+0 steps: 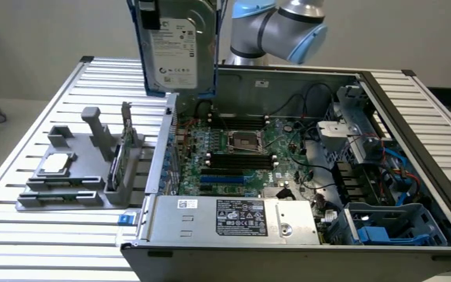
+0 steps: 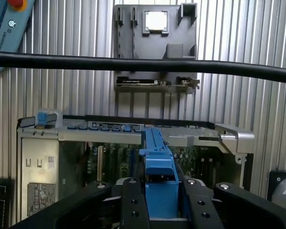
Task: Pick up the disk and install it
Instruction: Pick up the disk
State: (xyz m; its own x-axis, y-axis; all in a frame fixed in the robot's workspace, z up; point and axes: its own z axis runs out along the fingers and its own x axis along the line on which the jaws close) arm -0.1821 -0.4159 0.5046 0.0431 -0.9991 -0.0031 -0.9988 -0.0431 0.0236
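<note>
While above the open computer case (image 1: pixel 276 82), disk (image 1: pixel 177 53) tight in gripper (image 2: pixel 159 200); chip (image 1: pixel 57 164) in grey tray (image 1: pixel 59 204).

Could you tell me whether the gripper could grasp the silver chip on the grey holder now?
Probably not: the gripper is shut on the disk, so it is occupied, though the chip lies uncovered on the grey holder.

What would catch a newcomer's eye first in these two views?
The disk, held upright in the gripper, hangs high above the open computer case, near its edge on the exterior view's left. Below it lies the exposed motherboard. A grey parts holder sits on the slatted table beside the case.
</note>
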